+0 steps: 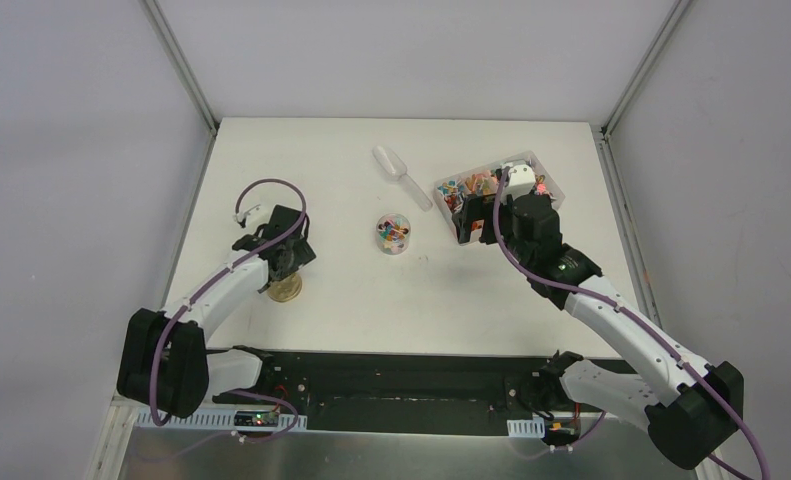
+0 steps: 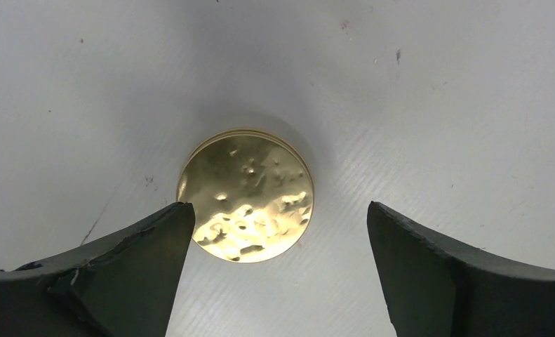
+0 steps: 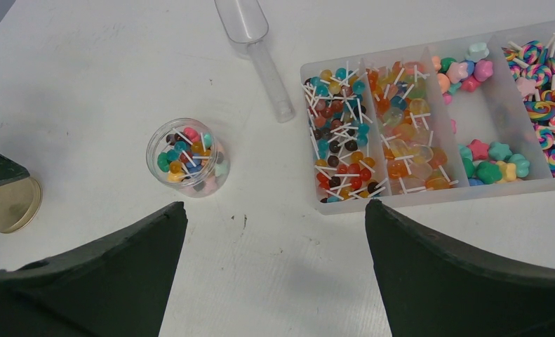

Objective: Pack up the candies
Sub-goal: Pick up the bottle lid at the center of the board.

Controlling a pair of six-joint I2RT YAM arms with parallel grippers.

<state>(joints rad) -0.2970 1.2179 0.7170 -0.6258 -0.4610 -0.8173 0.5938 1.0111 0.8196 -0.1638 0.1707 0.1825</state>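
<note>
Left jaws apart, lid [image 2: 250, 193] partly behind.

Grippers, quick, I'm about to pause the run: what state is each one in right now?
Left gripper: open, above the gold lid, holding nothing.
Right gripper: open, holding nothing.

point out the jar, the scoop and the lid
jar [image 3: 194, 188], right wrist view, its near wall
scoop [image 3: 267, 78], right wrist view, its handle
lid [image 2: 246, 200], left wrist view, middle of its top
</note>
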